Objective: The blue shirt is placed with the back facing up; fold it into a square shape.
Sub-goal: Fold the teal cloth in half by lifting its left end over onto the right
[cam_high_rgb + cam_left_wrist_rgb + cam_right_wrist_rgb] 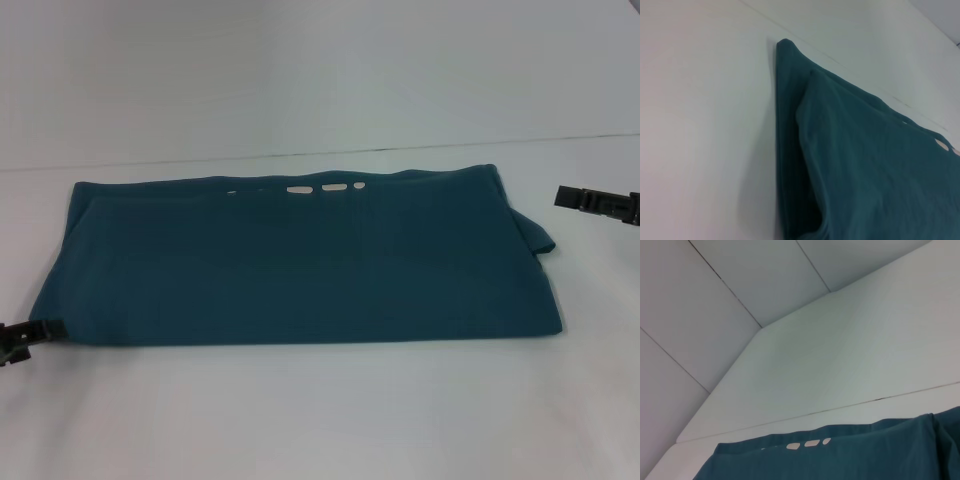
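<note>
The blue shirt lies flat on the white table, folded into a wide band with a small pale print along its far edge. A sleeve flap sticks out at its right end. My left gripper sits low at the shirt's near left corner, touching or almost touching the cloth. My right gripper hovers to the right of the shirt, apart from it. The left wrist view shows the layered left end of the shirt. In the right wrist view the shirt's far edge and the print appear.
Behind the shirt a thin seam crosses the table, with a pale wall beyond it. White tabletop surrounds the shirt in front and at both sides.
</note>
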